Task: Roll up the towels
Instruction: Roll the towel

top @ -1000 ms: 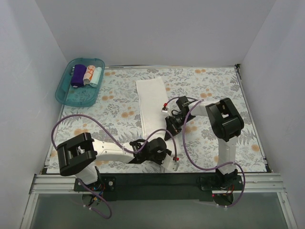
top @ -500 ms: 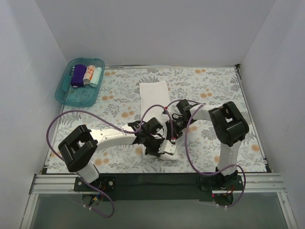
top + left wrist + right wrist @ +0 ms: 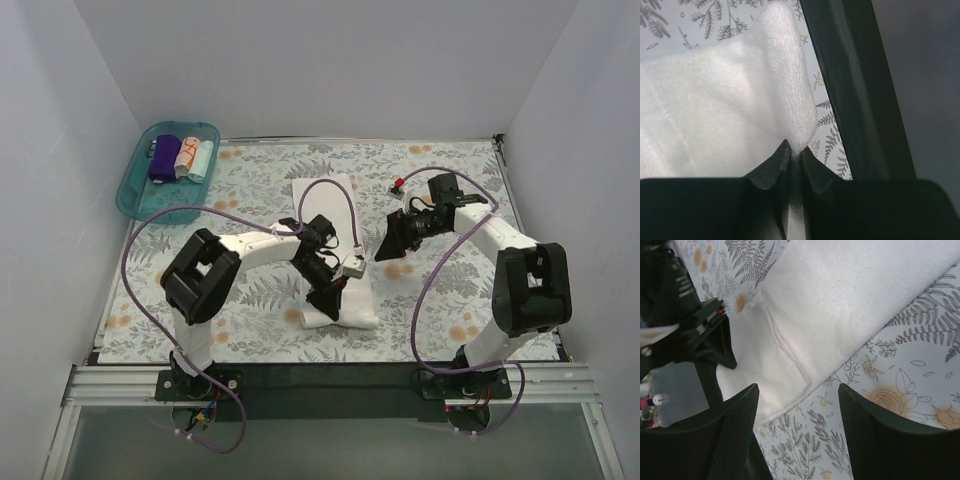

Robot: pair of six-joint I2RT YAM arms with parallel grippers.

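**A:** How far along is this?

**B:** On the tabletop (image 3: pixel 450 180), mid-way, the towel (image 3: pixel 322 195) is barely started: near end looks doubled over, rest flat. Tray (image 3: pixel 135 200) has three rolls (image 3: pixel 182 158) done. Left fingers (image 3: pixel 786 157) pinch its edge, right fingers (image 3: pixel 390 243) spread just beside.

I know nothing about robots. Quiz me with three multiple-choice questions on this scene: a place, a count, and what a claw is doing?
1. Where is the tray? A) far left corner B) near right corner C) centre
2. How many rolled towels lie in it? A) one B) three C) five
3. The left gripper is: A) wide open B) shut on the white towel C) holding the tray
Answers: 1 A, it sits far back by the left wall; 2 B, purple, white-orange and pale teal rolls; 3 B, its wrist view shows the jaws pinching the towel's edge.
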